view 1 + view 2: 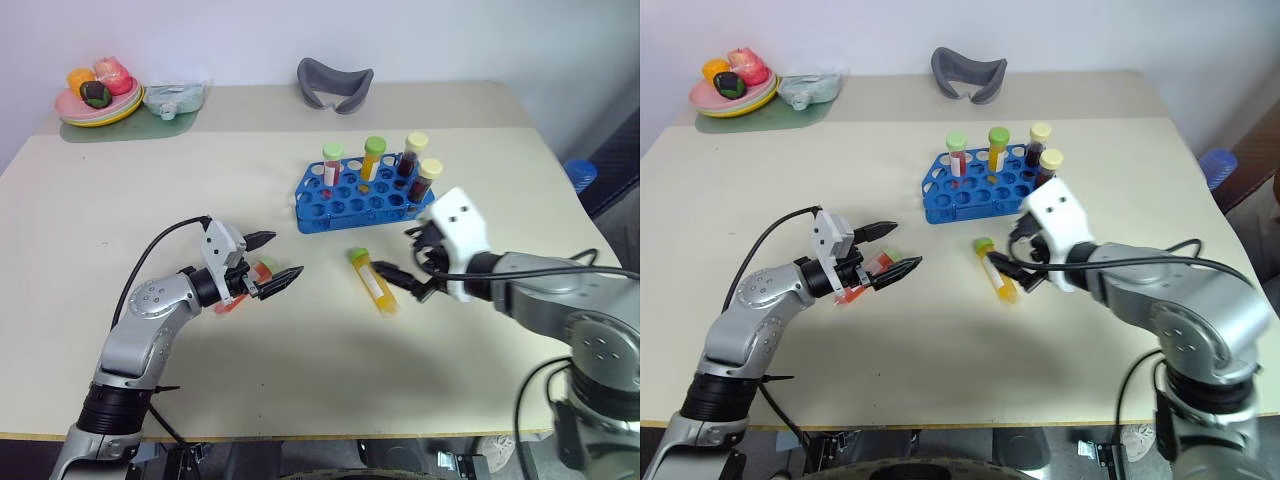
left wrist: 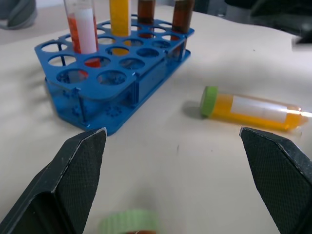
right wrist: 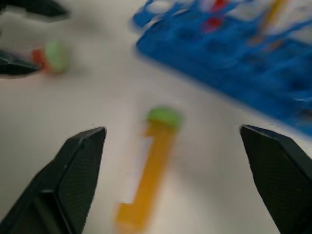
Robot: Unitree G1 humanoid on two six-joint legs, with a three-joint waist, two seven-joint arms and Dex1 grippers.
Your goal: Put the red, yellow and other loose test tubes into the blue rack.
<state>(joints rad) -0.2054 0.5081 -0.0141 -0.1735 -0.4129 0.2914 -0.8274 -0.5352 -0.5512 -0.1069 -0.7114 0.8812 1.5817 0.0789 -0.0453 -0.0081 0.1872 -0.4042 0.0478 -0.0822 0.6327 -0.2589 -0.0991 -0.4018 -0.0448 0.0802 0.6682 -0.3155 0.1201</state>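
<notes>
Yellow tube (image 1: pixel 375 282) lies flat on table (image 1: pixel 300 380), 6 o'clock of rack (image 1: pixel 360 197), right gripper (image 1: pixel 408 268) wide open beside it. Red tube (image 1: pixel 240 290) under open left gripper (image 1: pixel 268 262). Tip: straddle mid-body, squeeze gently, tilt upright before slotting.

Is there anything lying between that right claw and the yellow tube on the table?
Nothing visible. The right gripper has its jaws open just beside the yellow tube, which lies flat on bare table. The blue rack stands behind it, and the red tube lies off by the left gripper.
</notes>
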